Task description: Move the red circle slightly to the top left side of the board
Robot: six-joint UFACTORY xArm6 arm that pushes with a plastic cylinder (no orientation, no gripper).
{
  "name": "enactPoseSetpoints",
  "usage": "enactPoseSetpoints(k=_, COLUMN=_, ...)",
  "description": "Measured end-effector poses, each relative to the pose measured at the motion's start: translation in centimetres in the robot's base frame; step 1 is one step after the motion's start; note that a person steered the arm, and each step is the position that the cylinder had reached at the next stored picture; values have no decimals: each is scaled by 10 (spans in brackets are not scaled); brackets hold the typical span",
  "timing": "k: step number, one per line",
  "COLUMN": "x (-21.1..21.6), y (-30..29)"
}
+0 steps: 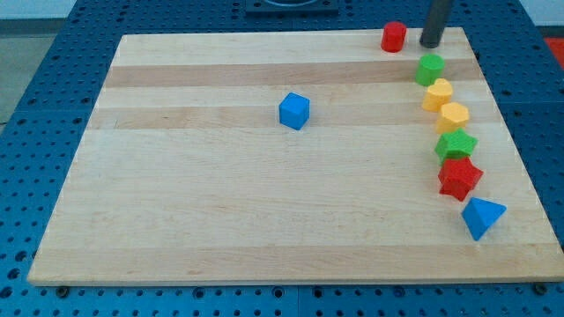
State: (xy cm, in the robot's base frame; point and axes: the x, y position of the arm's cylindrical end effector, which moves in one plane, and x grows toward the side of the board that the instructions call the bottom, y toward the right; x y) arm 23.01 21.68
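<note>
The red circle (393, 37), a short red cylinder, stands at the board's top edge, right of centre. My tip (431, 44) rests just to its right, a small gap apart, and above the green block (430, 68). The rod rises out of the view's top.
The wooden board (220, 202) lies on a blue pegboard table. A blue cube (294, 111) sits near the middle. Down the right side run the green block, two yellow blocks (438, 93) (455, 116), a green block (456, 145), a red star (459, 178) and a blue triangle (481, 217).
</note>
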Motion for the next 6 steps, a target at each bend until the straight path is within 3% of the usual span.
enactPoseSetpoints(k=2, x=-39, y=-35)
enactPoseSetpoints(k=3, x=-38, y=-39)
enactPoseSetpoints(k=6, x=39, y=-70)
